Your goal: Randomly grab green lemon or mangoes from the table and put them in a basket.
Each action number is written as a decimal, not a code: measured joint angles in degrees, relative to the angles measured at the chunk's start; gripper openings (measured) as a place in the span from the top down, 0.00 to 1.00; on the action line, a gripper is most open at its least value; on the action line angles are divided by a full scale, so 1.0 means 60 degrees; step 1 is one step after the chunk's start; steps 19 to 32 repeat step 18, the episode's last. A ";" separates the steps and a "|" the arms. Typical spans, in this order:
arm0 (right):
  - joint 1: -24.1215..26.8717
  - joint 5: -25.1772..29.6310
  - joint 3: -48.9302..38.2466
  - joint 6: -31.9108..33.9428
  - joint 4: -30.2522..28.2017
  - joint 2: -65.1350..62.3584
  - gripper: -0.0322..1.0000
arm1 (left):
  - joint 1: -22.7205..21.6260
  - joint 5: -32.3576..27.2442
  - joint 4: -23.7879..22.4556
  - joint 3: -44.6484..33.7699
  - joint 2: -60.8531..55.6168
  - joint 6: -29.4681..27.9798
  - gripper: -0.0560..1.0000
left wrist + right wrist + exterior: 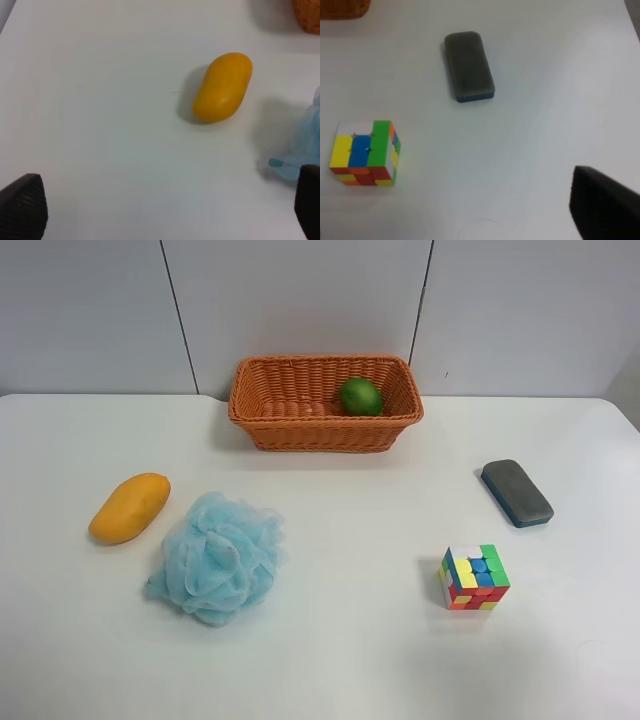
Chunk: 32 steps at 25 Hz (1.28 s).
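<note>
The green lemon (360, 396) lies inside the wicker basket (300, 365) at the back of the white table (350, 500). The yellow-orange mango (130, 507) lies on the table at the exterior high view's left. It also shows in the left wrist view (223, 87), ahead of my left gripper (165, 210), which is open and empty with its fingertips (22, 205) wide apart. My right gripper (460, 220) is open and empty above bare table; only one finger (602, 207) shows. Neither arm shows in the exterior high view.
A fluffy light blue bath pouf (217, 557) lies beside the mango, its edge in the left wrist view (305, 135). A multicoloured puzzle cube (474, 578) (365, 152) and a grey block (516, 492) (469, 66) lie at the exterior high view's right.
</note>
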<state>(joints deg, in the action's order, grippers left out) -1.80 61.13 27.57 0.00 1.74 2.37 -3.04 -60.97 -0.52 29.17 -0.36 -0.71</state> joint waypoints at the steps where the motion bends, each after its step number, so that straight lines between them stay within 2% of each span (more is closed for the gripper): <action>1: 0.0000 0.0000 0.0000 0.0000 0.0000 0.0000 0.01 | 0.0000 0.0000 0.0000 0.0000 0.0000 0.0000 0.01; 32: 0.0000 0.0000 0.0000 0.0000 0.0000 0.0000 0.01 | 0.0000 0.0000 0.0000 0.0000 0.0000 0.0000 0.01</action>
